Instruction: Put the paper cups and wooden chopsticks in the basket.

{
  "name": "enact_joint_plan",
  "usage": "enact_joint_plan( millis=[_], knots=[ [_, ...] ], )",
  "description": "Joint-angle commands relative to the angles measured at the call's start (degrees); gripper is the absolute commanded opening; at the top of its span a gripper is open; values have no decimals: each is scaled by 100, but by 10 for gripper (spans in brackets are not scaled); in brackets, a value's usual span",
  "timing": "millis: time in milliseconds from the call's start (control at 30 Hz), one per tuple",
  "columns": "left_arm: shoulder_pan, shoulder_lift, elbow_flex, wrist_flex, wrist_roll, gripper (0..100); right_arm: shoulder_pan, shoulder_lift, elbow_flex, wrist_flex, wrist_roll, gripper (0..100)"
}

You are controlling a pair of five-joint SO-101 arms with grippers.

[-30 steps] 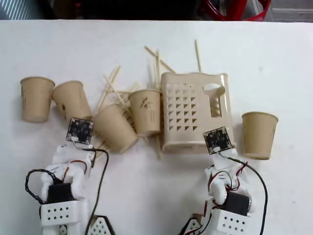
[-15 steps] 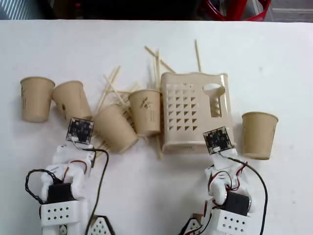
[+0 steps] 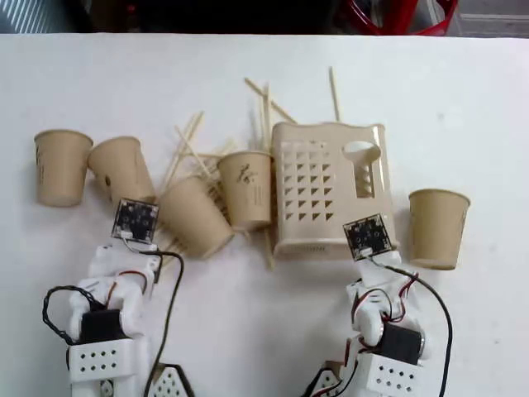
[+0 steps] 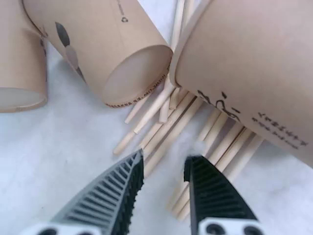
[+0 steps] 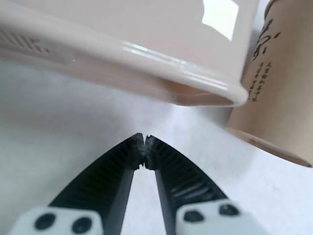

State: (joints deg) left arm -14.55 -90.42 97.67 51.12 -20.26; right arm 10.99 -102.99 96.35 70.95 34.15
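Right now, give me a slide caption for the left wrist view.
Open left gripper over wooden chopsticks beside a paper cup lying on its side.

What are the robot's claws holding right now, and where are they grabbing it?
Nothing. The left gripper is open near the chopsticks with nothing between its fingers, and the right gripper is shut on nothing beside the basket.

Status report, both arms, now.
Left gripper open, at chopsticks. Right gripper shut, empty, beside basket. Paper cups on table, outside basket. One cup lies across chopsticks.
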Motion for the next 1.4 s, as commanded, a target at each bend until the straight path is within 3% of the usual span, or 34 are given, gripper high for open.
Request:
enact_joint_plan(
  millis=[0, 433, 667, 800, 933, 1133, 1367],
  knots=[
    [66, 22, -35, -105, 70, 151, 66, -31, 44, -75, 26, 18],
    [66, 22, -35, -105, 70, 151, 40, -31, 44, -75, 26, 19],
    [66, 22, -35, -105, 70, 151, -558, -31, 44, 286, 70, 18],
    [75, 22, -35, -105, 70, 151, -409, -40, -158, -127, 70, 21],
    [66, 22, -35, -105, 70, 151, 207, -31, -1292, -286, 765, 21],
    [75, 22, -35, -105, 70, 151, 321, 347, -3200, -145, 519, 28],
    [66, 22, -35, -105, 70, 151, 154, 4075, -5723, -110, 440, 141]
  ],
)
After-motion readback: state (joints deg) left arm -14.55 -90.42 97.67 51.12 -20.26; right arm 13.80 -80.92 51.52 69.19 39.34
